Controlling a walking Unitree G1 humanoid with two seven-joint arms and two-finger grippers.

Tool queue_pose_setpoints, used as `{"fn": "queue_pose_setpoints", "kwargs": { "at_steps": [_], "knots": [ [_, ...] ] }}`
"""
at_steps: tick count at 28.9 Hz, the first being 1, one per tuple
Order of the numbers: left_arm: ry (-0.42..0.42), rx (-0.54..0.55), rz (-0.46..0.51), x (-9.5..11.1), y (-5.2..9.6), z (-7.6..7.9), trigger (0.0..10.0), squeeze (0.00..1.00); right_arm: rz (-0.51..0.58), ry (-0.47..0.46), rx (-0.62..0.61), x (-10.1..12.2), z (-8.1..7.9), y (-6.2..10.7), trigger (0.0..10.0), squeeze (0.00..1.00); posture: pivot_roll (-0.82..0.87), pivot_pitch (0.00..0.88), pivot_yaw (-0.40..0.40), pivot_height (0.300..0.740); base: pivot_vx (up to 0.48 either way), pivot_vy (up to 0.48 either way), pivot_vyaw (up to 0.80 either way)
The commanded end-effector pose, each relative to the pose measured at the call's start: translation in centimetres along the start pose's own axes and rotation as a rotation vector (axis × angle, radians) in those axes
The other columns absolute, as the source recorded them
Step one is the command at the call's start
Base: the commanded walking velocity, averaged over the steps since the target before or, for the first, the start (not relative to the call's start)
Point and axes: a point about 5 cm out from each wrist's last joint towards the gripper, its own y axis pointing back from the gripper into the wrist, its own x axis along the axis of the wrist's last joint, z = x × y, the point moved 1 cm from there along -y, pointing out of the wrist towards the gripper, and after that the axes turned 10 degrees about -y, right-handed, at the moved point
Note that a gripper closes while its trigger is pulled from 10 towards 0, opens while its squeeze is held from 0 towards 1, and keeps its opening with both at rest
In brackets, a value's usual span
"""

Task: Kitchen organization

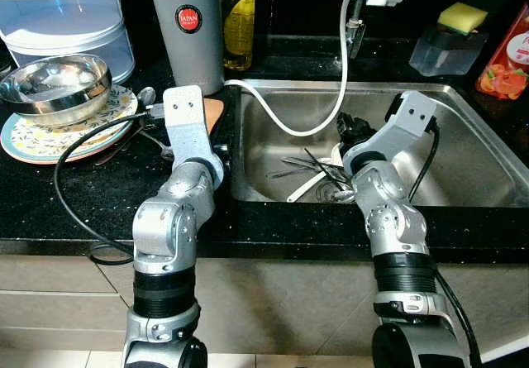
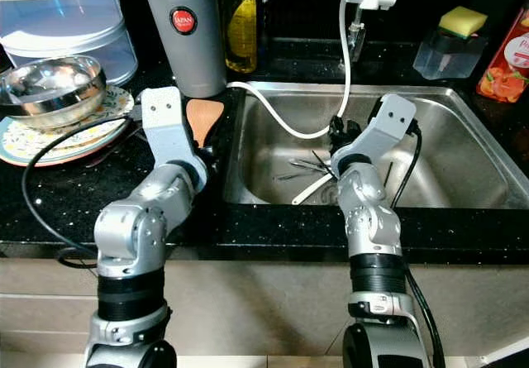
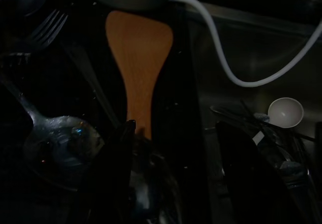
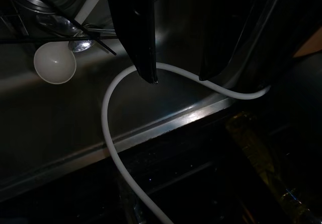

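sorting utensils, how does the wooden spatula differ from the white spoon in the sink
The wooden spatula is brown with a flat, broad blade; the white spoon has a small round bowl. The spatula lies on the black counter beside the sink; the spoon lies inside the sink among metal cutlery. Neither is held.

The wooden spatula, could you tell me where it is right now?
The wooden spatula lies on the black counter, between the grey canister and the left gripper.

Wooden spatula [image 1: 213,113] mostly hidden behind left arm; red carton [image 1: 506,58] cut by frame edge; sink cutlery [image 1: 310,169] too tangled to ID.
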Motion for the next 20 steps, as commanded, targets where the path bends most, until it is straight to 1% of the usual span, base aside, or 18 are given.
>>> {"fn": "queue_pose_setpoints", "kwargs": {
  "at_steps": [1, 2, 4, 8, 11, 13, 15, 16, 17, 19, 20],
  "knots": [
    [0.051, -0.06, -0.014, 0.1, 0.3, 1.9, 10.0, 0.0, -0.005, -0.005, -0.016, -0.3, 0.4, 0.0, 10.0, 0.0, 0.15, 0.0, -0.026, 0.74, 0.0, 0.0, 0.0],
    [0.067, -0.063, -0.024, -0.1, 0.4, 1.9, 10.0, 0.0, -0.005, -0.005, -0.017, -0.3, 0.4, 0.0, 10.0, 0.0, 0.15, 0.0, -0.026, 0.74, 0.0, 0.0, 0.0],
    [0.129, -0.06, -0.072, -0.8, 0.3, 2.0, 10.0, 0.0, -0.007, -0.005, -0.02, -0.3, 0.5, 0.0, 10.0, 0.0, 0.15, 0.0, -0.027, 0.74, 0.0, 0.0, 0.0],
    [0.2, -0.03, -0.136, -1.8, -0.2, 1.3, 10.0, 0.0, -0.008, -0.006, -0.024, -0.3, 0.6, 0.0, 10.0, 0.0, 0.15, 0.0, -0.029, 0.74, 0.0, 0.0, 0.0],
    [0.224, -0.017, -0.16, -2.3, -0.6, 1.0, 10.0, 0.0, -0.008, -0.006, -0.025, -0.3, 0.6, 0.0, 10.0, 0.0, 0.15, 0.0, -0.028, 0.74, 0.0, 0.0, 0.0],
    [0.224, -0.017, -0.16, -2.3, -0.6, 1.0, 10.0, 0.0, -0.008, -0.006, -0.025, -0.3, 0.6, 0.0, 10.0, 0.0, 0.15, 0.0, -0.028, 0.74, 0.0, 0.0, 0.0],
    [0.256, -0.014, -0.216, -3.4, -1.3, 0.3, 10.0, 0.0, -0.009, -0.008, -0.026, -0.4, 0.5, 0.0, 10.0, 0.0, 0.15, 0.0, -0.03, 0.74, 0.0, 0.0, 0.0],
    [0.262, -0.014, -0.233, -3.7, -1.6, 0.1, 10.0, 0.0, -0.009, -0.008, -0.026, -0.4, 0.5, 0.0, 10.0, 0.0, 0.15, 0.0, -0.03, 0.74, 0.0, 0.0, 0.0],
    [0.262, -0.014, -0.233, -3.7, -1.6, 0.1, 10.0, 0.0, -0.009, -0.008, -0.026, -0.4, 0.5, 0.0, 10.0, 0.0, 0.15, 0.0, -0.03, 0.74, 0.0, 0.0, 0.0],
    [0.261, -0.017, -0.264, -4.3, -2.1, -0.5, 8.9, 0.0, -0.009, -0.009, -0.027, -0.4, 0.6, 0.0, 10.0, 0.0, 0.15, 0.0, -0.029, 0.74, 0.0, 0.0, 0.0],
    [0.258, -0.019, -0.268, -4.4, -2.2, -0.6, 7.2, 0.0, -0.008, -0.008, -0.028, -0.4, 0.6, 0.0, 10.0, 0.0, 0.15, 0.0, -0.029, 0.74, 0.0, 0.0, 0.0]
  ]
}}
